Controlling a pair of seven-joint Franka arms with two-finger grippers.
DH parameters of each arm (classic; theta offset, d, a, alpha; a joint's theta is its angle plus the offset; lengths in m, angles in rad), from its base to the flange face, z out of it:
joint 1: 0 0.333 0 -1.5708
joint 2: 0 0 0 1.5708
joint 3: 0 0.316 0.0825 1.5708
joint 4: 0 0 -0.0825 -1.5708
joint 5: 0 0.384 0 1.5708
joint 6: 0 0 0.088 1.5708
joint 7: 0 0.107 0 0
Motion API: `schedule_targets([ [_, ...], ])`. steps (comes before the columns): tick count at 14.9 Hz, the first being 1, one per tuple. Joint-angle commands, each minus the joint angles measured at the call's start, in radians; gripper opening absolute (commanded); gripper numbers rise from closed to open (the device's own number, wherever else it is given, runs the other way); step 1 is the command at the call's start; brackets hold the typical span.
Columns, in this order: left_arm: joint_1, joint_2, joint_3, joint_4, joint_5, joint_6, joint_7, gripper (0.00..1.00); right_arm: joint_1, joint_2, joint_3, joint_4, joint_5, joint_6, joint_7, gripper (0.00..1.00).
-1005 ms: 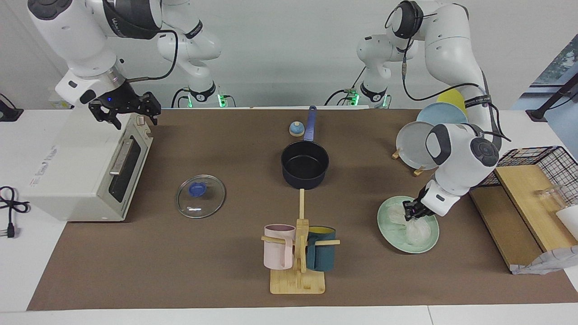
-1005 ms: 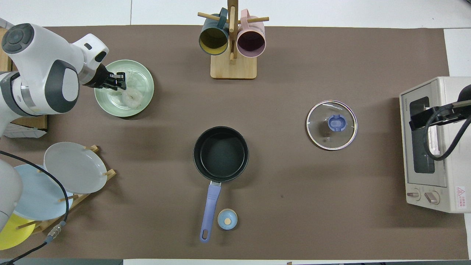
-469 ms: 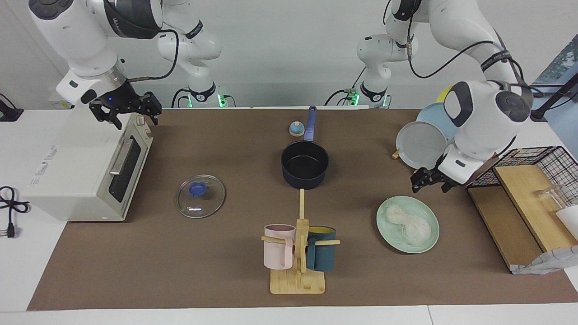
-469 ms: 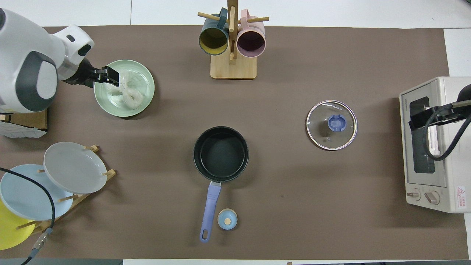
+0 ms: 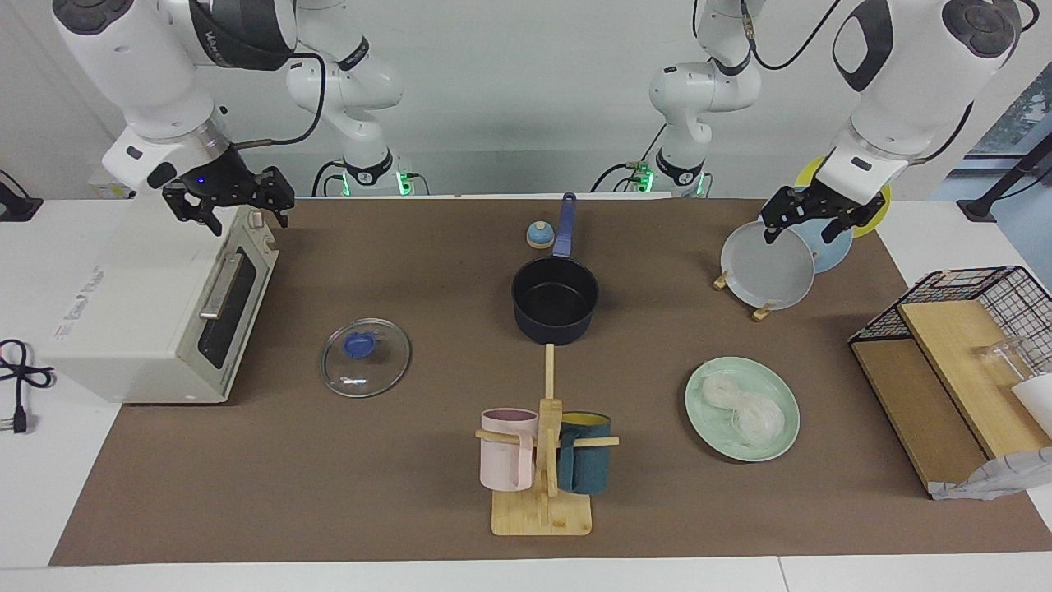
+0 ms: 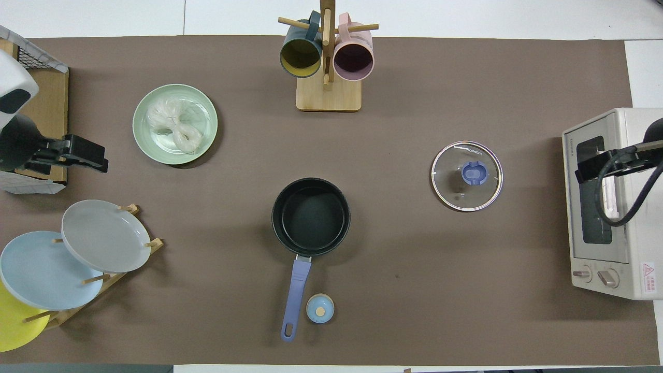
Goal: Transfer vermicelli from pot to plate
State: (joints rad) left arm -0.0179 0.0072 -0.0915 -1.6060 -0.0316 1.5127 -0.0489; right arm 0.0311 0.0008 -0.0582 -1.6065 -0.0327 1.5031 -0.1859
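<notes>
The vermicelli [image 5: 740, 404] lies in two knotty clumps on the mint-green plate [image 5: 715, 436], toward the left arm's end of the table; in the overhead view the vermicelli [image 6: 173, 124] rests on the plate [image 6: 155, 150] with nothing over it. The navy pot [image 5: 555, 304] stands mid-table with an empty black inside, also seen in the overhead view [image 6: 311, 215]. My left gripper [image 5: 809, 220] is open and empty, raised over the plate rack. My right gripper [image 5: 226, 201] is open and waits over the toaster oven.
A plate rack with the grey plate [image 5: 768, 267] and blue and yellow plates stands near the left arm. A glass lid [image 5: 364, 358], a mug stand [image 5: 542, 460], a toaster oven [image 5: 156, 304], a wire basket [image 5: 978, 304] and a small blue knob [image 5: 540, 236] are on the table.
My left gripper let go of the vermicelli on the mint-green plate, rose and drew back over the plate rack. The right arm has not moved.
</notes>
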Motion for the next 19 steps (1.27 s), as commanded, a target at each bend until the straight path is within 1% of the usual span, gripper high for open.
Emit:
schedule_targets([
  [1, -0.004, -0.073, -0.002, -0.113, 0.015, 0.024, -0.028, 1.0, -0.004, -0.012, 0.006, -0.007, -0.003, 0.012, 0.016, 1.0],
  [4, -0.011, -0.082, -0.002, -0.103, 0.015, 0.038, -0.063, 1.0, -0.004, -0.012, 0.008, -0.007, -0.003, 0.012, 0.016, 1.0],
  [6, -0.031, -0.078, 0.007, -0.054, 0.016, 0.037, -0.062, 1.0, -0.004, -0.012, 0.008, -0.007, -0.003, 0.012, 0.016, 1.0],
  [8, -0.04, -0.072, 0.018, -0.026, 0.019, 0.023, -0.06, 1.0, -0.002, -0.012, 0.008, -0.007, -0.003, 0.012, 0.016, 1.0],
  [19, -0.039, -0.078, 0.018, -0.038, 0.019, 0.017, -0.055, 1.0, -0.004, -0.012, 0.006, -0.007, -0.001, 0.009, 0.014, 1.0],
])
